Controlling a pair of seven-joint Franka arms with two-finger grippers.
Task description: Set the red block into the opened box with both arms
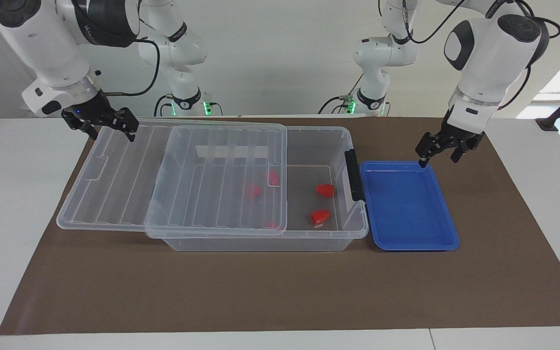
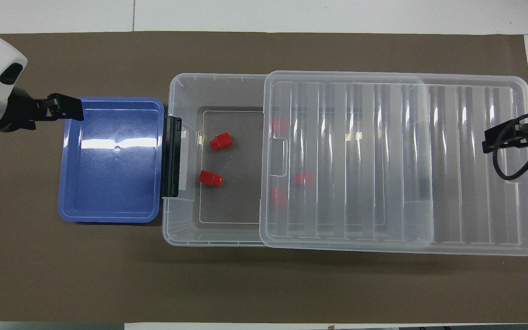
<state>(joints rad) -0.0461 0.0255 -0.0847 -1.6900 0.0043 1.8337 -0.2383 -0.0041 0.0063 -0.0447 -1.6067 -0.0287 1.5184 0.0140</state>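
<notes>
The box (image 1: 348, 233) sits on the brown mat (image 1: 280, 291) of the bench (image 1: 8, 194), its lid (image 1: 129, 180) slid toward the right arm's end so that the part nearest the black latch (image 1: 353, 175) lies uncovered. In that uncovered part rest two red blocks: one block (image 1: 325, 190) nearer the robots, and a second block (image 1: 320, 217) farther from them, the two apart and both clear of the walls. Each lies on its side, long axis roughly along the box's length. More red shapes (image 1: 253, 190) show blurred through the lid (three, as far as can be made out). The tray (image 1: 447, 240) sits just beside the latch end of the box and holds nothing. The left tool (image 1: 438, 151), fingers spread and holding nothing, hangs over the tray's rim at the outer corner farthest from the robots. The right tool (image 1: 110, 127), also spread and without a load, hovers over the lid's end toward the right arm.
</notes>
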